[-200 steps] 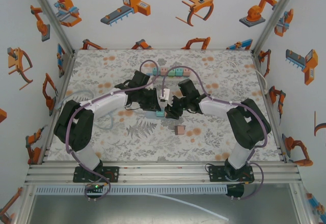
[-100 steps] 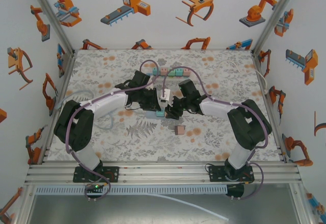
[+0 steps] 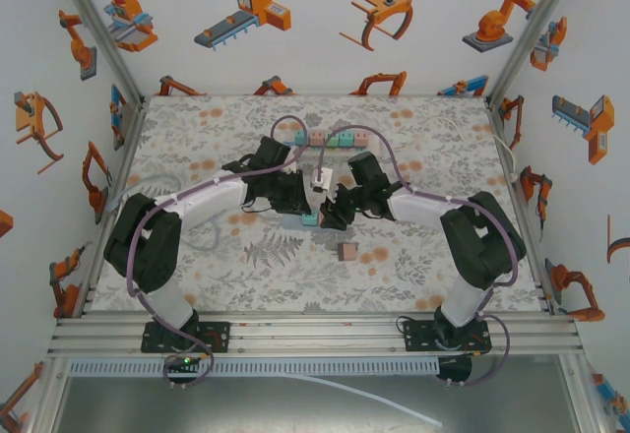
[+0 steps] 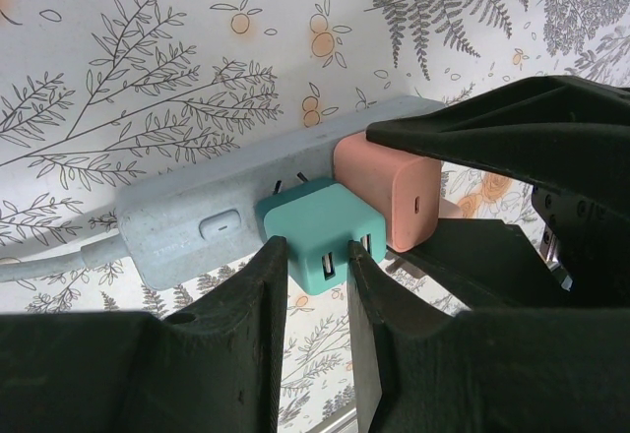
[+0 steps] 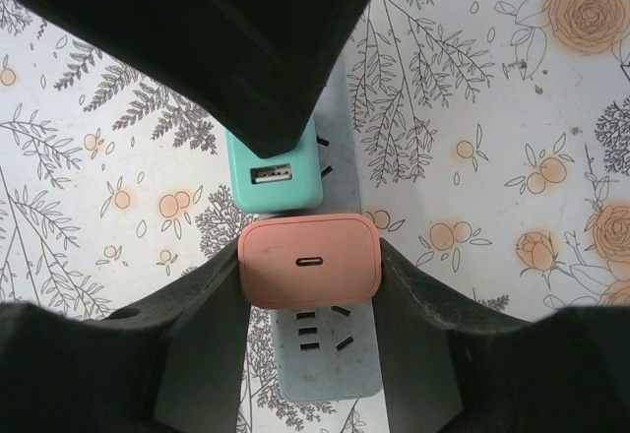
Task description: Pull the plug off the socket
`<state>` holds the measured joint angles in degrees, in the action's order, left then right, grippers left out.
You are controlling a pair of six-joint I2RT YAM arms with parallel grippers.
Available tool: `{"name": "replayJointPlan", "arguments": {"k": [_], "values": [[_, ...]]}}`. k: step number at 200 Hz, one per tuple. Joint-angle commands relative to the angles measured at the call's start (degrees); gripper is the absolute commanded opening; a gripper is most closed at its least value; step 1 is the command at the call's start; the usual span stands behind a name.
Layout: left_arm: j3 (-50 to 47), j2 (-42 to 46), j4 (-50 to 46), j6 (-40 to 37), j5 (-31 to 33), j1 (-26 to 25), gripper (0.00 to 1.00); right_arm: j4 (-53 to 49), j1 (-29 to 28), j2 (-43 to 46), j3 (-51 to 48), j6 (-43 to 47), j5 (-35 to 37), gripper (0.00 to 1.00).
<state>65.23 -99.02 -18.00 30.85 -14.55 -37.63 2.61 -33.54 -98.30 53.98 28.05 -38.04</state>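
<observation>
A grey power strip (image 4: 177, 221) lies on the floral table with two plugs in it. My left gripper (image 4: 317, 256) has its fingers close together at the teal plug (image 4: 310, 221), their tips overlapping its USB face. That plug sits tilted. Beside it stands the salmon plug (image 5: 310, 261), and my right gripper (image 5: 310, 268) is shut on it, a finger pressed to each side. From above, both grippers meet at the strip (image 3: 320, 178), with the teal plug (image 3: 309, 219) between them.
The strip's free end (image 5: 330, 364) with bare sockets points toward my right wrist. A row of small coloured blocks (image 3: 330, 140) sits at the back, and a brown cube (image 3: 346, 252) lies near the right arm. The strip's cable (image 3: 317, 157) runs off to the left.
In the top view the white piece on my right gripper has shifted slightly up and to the right. Both grippers keep their holds.
</observation>
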Motion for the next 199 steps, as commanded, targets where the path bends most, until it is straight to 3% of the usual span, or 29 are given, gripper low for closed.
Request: {"name": "replayJointPlan", "arguments": {"k": [1,19,65,118,142,183,199], "values": [[-6.3,-10.3,-11.6,-6.7,13.1,-2.0,0.30,5.4,-0.5,2.8,7.1,-3.3,-8.5,0.05],[-6.3,-11.1,-11.4,-7.4,12.0,-2.5,0.31,0.0,-2.4,3.4,9.0,0.9,-6.9,0.05],[-6.6,-12.8,-11.6,-6.6,13.0,-2.9,0.30,2.1,-2.6,5.9,9.1,-2.1,-7.5,0.04],[-6.4,-8.7,-9.7,-5.9,9.6,-1.8,0.32,-2.6,-2.2,11.9,6.6,-3.5,-2.0,0.04],[-4.8,-6.2,-8.8,-6.0,7.5,-1.3,0.37,-3.7,-2.2,17.1,5.1,-13.2,4.5,0.02],[1.3,-3.6,-9.3,-6.0,2.9,-0.5,0.47,-15.7,-2.2,29.1,4.2,-39.0,29.3,0.00],[3.5,-2.5,-9.5,-6.0,1.7,-0.2,0.49,-22.5,-2.2,33.5,3.2,-46.9,35.7,0.02]]}}
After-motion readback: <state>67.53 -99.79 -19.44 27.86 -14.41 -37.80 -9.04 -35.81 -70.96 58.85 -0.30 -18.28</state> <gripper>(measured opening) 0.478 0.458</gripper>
